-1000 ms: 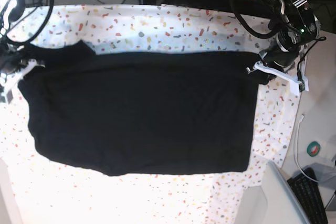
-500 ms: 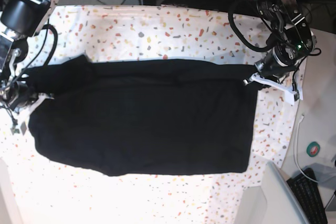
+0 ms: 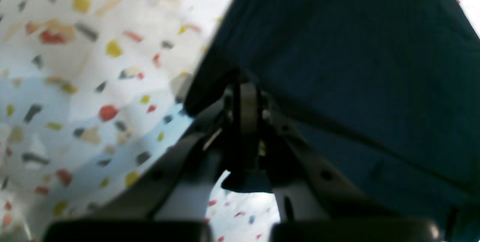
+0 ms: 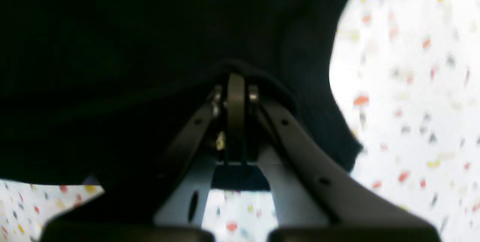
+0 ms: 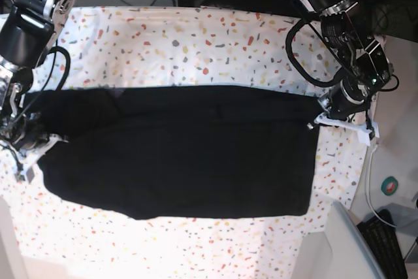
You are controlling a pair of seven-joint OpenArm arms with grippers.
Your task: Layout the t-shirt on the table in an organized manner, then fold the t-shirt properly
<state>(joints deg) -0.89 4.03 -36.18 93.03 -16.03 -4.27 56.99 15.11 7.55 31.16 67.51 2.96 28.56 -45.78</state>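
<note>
table (image 5: 196, 31) speckled | t-shirt (image 5: 183, 155) black, no writing legible

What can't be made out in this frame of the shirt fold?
- Left end effector tips: left wrist view, buried in the t-shirt fabric, and blurred.
- Right end effector tips: right wrist view, hidden in dark folds of the cloth.
- Neck and sleeves: base view, the black shirt shows no detail; layers cannot be told apart.
- Table near edge: base view, cut off by the bottom of the frame.
</note>
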